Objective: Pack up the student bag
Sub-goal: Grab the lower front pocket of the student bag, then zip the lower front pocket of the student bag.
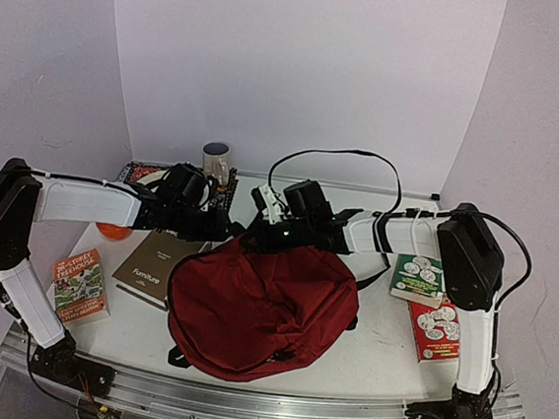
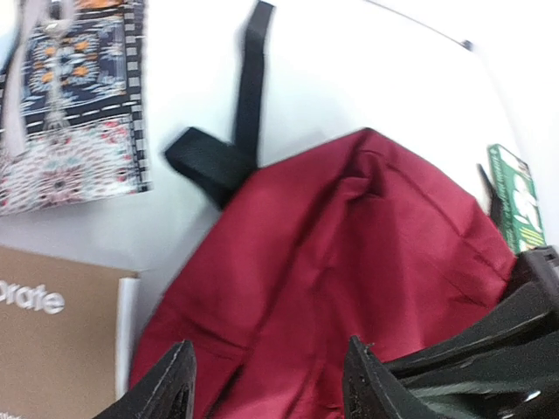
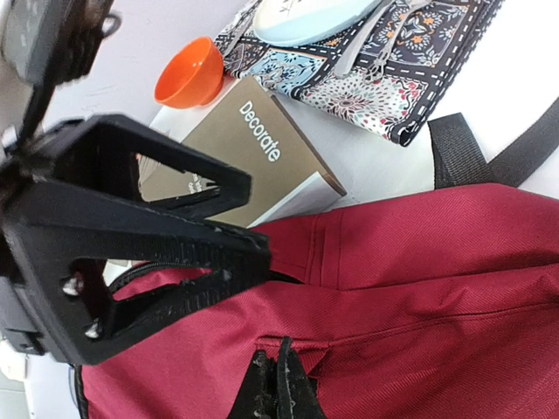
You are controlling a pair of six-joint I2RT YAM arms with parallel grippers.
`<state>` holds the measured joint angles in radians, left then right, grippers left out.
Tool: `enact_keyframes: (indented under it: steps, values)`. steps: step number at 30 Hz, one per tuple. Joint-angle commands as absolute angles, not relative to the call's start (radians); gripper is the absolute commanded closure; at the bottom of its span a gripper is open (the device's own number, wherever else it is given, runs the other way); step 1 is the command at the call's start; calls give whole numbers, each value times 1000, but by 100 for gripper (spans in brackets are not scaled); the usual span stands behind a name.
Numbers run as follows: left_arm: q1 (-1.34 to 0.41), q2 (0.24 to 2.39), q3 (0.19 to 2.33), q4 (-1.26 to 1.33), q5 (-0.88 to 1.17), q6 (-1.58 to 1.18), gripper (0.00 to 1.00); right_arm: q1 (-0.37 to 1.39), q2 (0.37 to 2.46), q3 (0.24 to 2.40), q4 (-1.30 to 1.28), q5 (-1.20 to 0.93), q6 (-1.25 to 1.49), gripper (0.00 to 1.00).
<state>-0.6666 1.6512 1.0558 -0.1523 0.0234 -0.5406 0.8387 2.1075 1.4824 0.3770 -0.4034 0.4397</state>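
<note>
- From above, we see the bag lying in the middle of the table.
- Left wrist: the left gripper hangs over the bag's red fabric, its jaws spread.
- Right wrist: the right gripper has its jaws pressed together on a fold of the bag's fabric.

Even, diffuse light fills the white-walled booth in the overhead view, leaving the worktop bright and only soft shadows around the student bag. The left wrist view is smeared by motion blur — the patterned cloth and brown book are soft-edged and the worktop is washed almost white. The right wrist view is crisper, with the bag's weave and seams legible, though the right tool at the bottom edge reads as a near-black silhouette with little surface detail.
</note>
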Motion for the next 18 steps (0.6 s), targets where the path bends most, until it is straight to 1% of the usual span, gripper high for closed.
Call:
enact_keyframes:
  steps: [1,7,14,18]
  values:
    - [-665,1689,1163,-212,162,-509,43,862,2037,1464,414,-410,371,100]
    - [-660,1772,1241,-340,208,-530,45,880,2013,1418,468,-368,300,100]
    - [-637,1806,1224,-354,325,-574,46,888,1984,1335,570,-352,240,100]
    - [-637,1840,1241,-354,407,-571,46,891,1984,1324,600,-355,225,100]
